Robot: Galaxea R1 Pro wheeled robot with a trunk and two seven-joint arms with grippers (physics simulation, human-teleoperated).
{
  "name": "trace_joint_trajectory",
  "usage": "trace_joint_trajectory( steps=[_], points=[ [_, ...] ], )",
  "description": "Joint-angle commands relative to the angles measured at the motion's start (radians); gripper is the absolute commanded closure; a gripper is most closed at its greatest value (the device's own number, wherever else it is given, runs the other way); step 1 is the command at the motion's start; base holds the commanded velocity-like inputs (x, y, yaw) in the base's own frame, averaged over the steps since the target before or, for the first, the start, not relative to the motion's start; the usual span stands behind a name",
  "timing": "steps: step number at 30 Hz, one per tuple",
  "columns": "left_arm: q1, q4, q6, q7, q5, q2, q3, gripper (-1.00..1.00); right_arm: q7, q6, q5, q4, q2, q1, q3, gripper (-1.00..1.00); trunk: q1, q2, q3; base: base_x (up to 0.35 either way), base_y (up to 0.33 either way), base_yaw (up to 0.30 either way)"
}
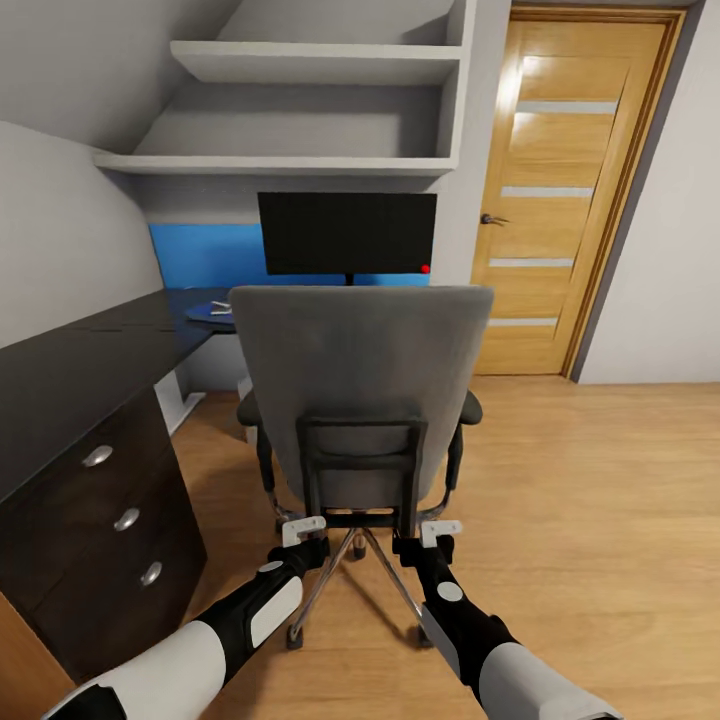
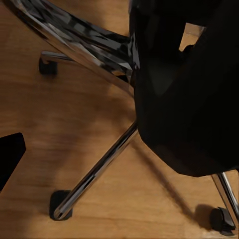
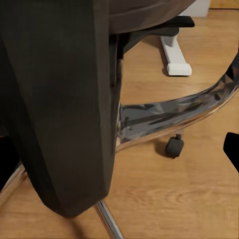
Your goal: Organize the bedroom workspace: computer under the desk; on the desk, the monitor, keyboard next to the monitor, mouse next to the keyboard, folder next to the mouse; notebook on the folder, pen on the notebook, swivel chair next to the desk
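The swivel chair (image 1: 362, 395) stands in the middle of the wood floor (image 1: 600, 520) with its grey back toward the robot and its seat facing the monitor (image 1: 347, 233), so its front-to-back line runs straight away from the camera toward the far arm of the desk (image 1: 90, 350). The monitor is already up on the desk, its wide screen lying crosswise and facing the robot, red dot at the lower right. Something flat and blue with a small pale item on it lies on the desk just left of the chair back; it is too small to tell whether that is the folder. The keyboard, mouse and computer cannot be judged from here. What seems to be in hand is the chair itself: the left gripper (image 1: 303, 533) and right gripper (image 1: 438, 535) sit low behind it, one at each side of the black back frame, close to or touching it. Whether either is closed on the frame I cannot tell; the wrist views give dark chair parts and chrome legs (image 2: 94, 174) with castors (image 3: 174, 146). The chair is near the desk but, I judge, not yet settled beside it
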Motion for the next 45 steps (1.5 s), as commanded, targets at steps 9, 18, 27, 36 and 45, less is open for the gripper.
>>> trace_joint_trajectory(
  steps=[9,18,27,36,45],
  points=[
    [-0.001,-0.002,0.001,0.01,-0.004,0.001,-0.004,-1.0,-0.011,-0.004,-0.002,0.001,0.0,-0.001,-0.001,-1.0,0.0,0.0,-0.001,0.325,0.0,0.0],
    [-0.001,-0.002,0.001,0.01,-0.003,0.001,-0.004,-1.0,-0.011,-0.004,-0.002,0.001,0.0,-0.001,-0.001,-1.0,0.0,0.0,-0.001,0.325,0.0,0.0],
    [-0.001,-0.002,0.001,0.01,-0.003,0.001,-0.005,-1.0,-0.009,-0.004,0.0,0.001,0.0,-0.001,-0.001,-1.0,0.0,0.0,-0.001,0.313,0.033,0.0],
    [-0.001,0.01,0.001,0.008,-0.003,0.001,-0.004,-1.0,-0.009,-0.004,0.0,0.001,0.0,-0.001,-0.001,-1.0,0.0,0.0,-0.001,0.196,0.004,0.0],
    [-0.002,0.018,0.0,0.006,-0.005,0.001,-0.004,-1.0,-0.009,-0.004,0.0,0.001,0.0,-0.001,-0.001,-1.0,0.0,0.0,-0.001,0.125,0.0,0.0]
  ],
)
